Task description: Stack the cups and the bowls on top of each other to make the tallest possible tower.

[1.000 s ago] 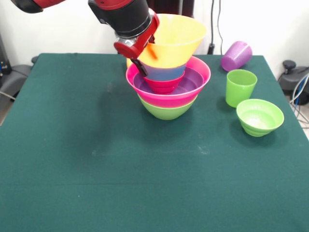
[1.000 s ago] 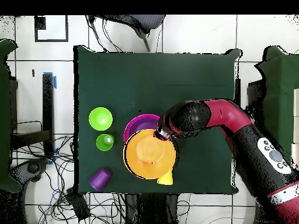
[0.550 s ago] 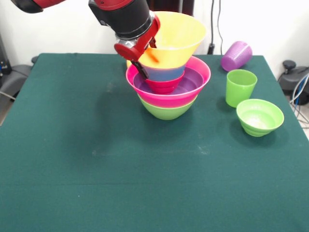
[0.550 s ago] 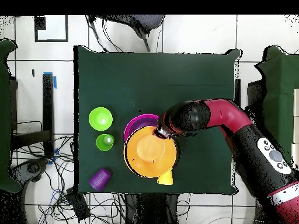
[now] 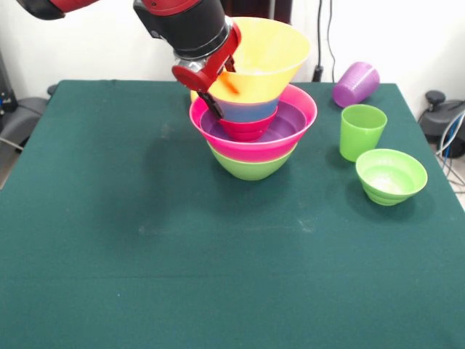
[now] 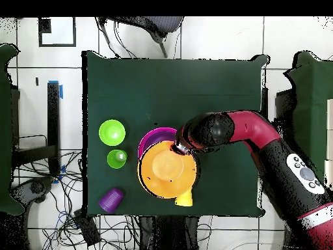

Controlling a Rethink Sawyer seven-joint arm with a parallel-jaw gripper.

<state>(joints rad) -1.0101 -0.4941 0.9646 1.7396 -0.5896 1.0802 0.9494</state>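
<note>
- Leftmost in the front view, the red and black arm comes down over a dark green tabletop, and most of the cloth on this side is bare.
- Next, the gripper sits at the left rim of the orange bowl; one fingertip reaches down outside the rim and an orange-looking tip shows through the bowl's wall, with the jaws wide open around that rim.
- At centre stands the tower: a green bowl as the base, a pink bowl in it, a purple bowl inside that, then a small red bowl, a blue bowl, and the large orange bowl on top, tilted.
- Behind the tower, a yellow cup lies on its side, seen best from overhead.
- Right of the tower, a green cup stands upright.
- Just beside it, nearer the viewer, a small light green bowl sits upright.
- Far right at the back edge, a purple cup lies on its side.
</note>
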